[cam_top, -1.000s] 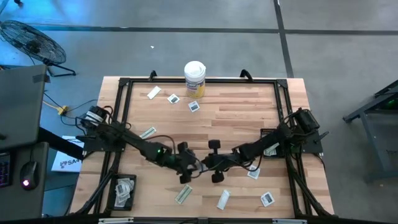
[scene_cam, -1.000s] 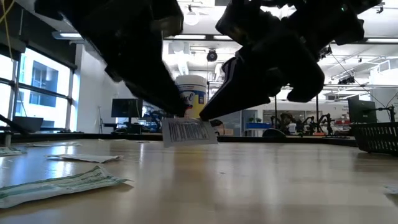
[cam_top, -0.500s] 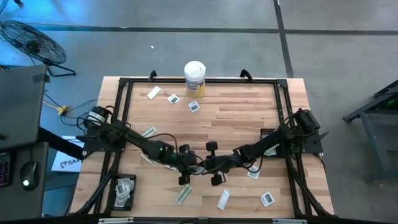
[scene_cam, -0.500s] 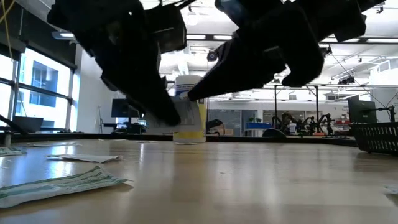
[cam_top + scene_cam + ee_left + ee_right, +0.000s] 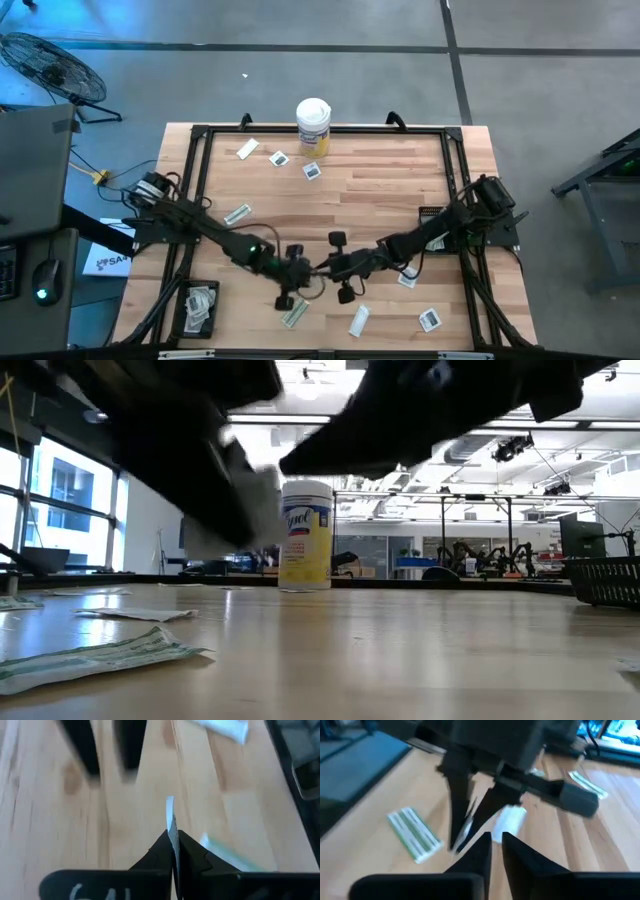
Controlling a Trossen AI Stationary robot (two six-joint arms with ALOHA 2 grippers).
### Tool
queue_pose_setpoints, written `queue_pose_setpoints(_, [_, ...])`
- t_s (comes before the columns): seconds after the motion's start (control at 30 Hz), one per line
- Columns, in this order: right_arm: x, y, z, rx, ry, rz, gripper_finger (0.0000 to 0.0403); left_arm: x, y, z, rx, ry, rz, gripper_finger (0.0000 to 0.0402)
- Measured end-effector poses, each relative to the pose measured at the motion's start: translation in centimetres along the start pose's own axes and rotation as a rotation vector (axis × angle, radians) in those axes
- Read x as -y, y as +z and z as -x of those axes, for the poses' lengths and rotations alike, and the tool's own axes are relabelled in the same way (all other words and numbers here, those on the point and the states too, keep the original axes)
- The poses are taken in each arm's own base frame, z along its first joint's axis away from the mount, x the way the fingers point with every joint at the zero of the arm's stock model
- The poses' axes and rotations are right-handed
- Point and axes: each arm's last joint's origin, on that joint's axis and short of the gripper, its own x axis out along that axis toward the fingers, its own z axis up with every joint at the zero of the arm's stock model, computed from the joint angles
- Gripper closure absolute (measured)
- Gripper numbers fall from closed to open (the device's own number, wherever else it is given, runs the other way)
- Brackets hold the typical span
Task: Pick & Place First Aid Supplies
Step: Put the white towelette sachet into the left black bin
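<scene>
My left gripper [image 5: 173, 839] is shut on one small white packet [image 5: 170, 812] of the first aid supplies, above the middle of the table near its front [image 5: 303, 269]. My right gripper [image 5: 496, 840] faces it a short way off [image 5: 326, 267], open, with nothing between its fingers. Other packets lie flat on the wood: a green-striped one [image 5: 294, 314] and a white one [image 5: 359, 320] just in front of the grippers, and several more at the back left [image 5: 279, 158] and near right [image 5: 430, 320]. My left gripper pinches the white packet between its two fingers. The wrist view shows it edge-on, its free edge [image 5: 170, 802] reaching out past the fingertips. The fingers slant down from the table's left. The packet [image 5: 255, 495] is lifted clear of the table.
A tall white canister with a yellow label [image 5: 313, 125] stands at the table's far edge. A black tray [image 5: 184, 293] holding packets sits at the near left corner. A black frame [image 5: 199, 150] borders the table, and a dark basket [image 5: 605, 580] stands at the right.
The packet has passed from my right gripper to my left: the left has shut on it, and the right has opened and let go. My left gripper is still close to my right one with the packet, which hangs clear of the wood.
</scene>
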Motion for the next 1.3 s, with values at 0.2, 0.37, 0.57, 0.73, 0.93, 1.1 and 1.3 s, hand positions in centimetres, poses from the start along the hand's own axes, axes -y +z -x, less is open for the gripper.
queue_pose_setpoints(0.2, [-0.1,1.4,0.3,0.128,-0.08,-0.069,0.0321,4.1,-0.2,2.8,-0.173,0.016,-0.094,0.0398])
queue_pose_setpoints(0.37, [0.0,2.7,1.1,0.193,-0.08,-0.167,0.031,7.4,-0.1,5.9,-0.295,0.042,-0.115,0.0399])
queue_pose_setpoints(0.57, [0.3,4.0,2.2,0.228,-0.07,-0.203,0.0308,10.8,-0.4,11.2,-0.395,0.107,-0.026,0.04])
queue_pose_setpoints(0.73, [0.3,4.1,2.3,0.229,-0.07,-0.152,0.0308,13.4,-1.1,14.9,-0.436,0.128,0.05,0.04])
queue_pose_setpoints(0.93, [0.3,4.0,2.2,0.22,-0.071,-0.147,0.0308,16.4,-4.2,17.0,-0.53,0.099,0.19,0.04])
queue_pose_setpoints(1.1, [0.3,4.0,2.2,0.22,-0.064,-0.146,0.0308,17.9,-6.2,17.4,-0.528,0.129,0.224,0.04])
queue_pose_setpoints(1.3, [0.2,4.1,2.2,0.227,-0.052,-0.174,0.0308,17.4,-7.4,16.5,-0.596,0.296,0.262,0.04])
